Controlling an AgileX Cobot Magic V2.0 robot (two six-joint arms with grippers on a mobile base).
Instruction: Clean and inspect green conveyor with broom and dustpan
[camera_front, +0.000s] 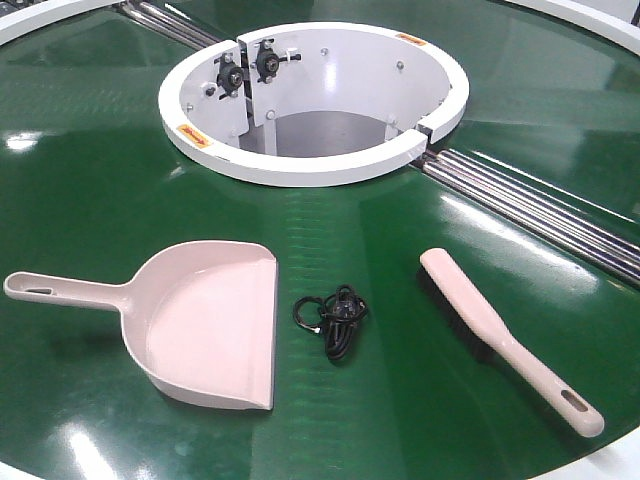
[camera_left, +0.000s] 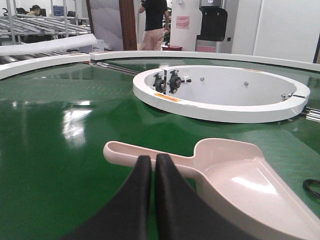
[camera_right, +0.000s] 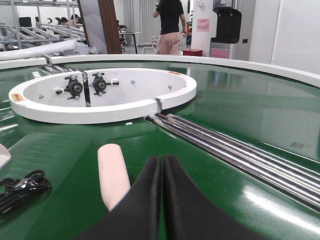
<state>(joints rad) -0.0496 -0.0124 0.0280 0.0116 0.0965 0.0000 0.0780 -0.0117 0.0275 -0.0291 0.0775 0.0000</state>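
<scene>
- Green conveyor (camera_front: 90, 180) fills the front view: glossy belt, white ring opening (camera_front: 300, 165) at top centre, silver rollers (camera_front: 540, 205) running off to the right.
- dustpan (camera_front: 205, 320) lies flat on the belt at left, handle pointing left, mouth facing right.
- broom (camera_front: 490, 325) lies at right, well apart from the dustpan, handle with slot hole toward the near right edge.
- black cable (camera_front: 332, 318), coiled, sits between the two tools and touches neither; likely the debris to sweep.
- left end effector (camera_left: 153, 159): fingers pressed together, holding nothing, held level well above the belt and well back from the dustpan handle.
- right end effector (camera_right: 161, 161): fingers pressed together, empty, well above the belt and well back from the broom.
- Step: looks like the very start, approach before pickup; neither tool is lifted and nothing is swept.
- Next move calls for: spread both sets of fingers, drop onto each handle, pinch. The handles are thin and lie flat on slick belt, so go low and centred or they may slide.
</scene>
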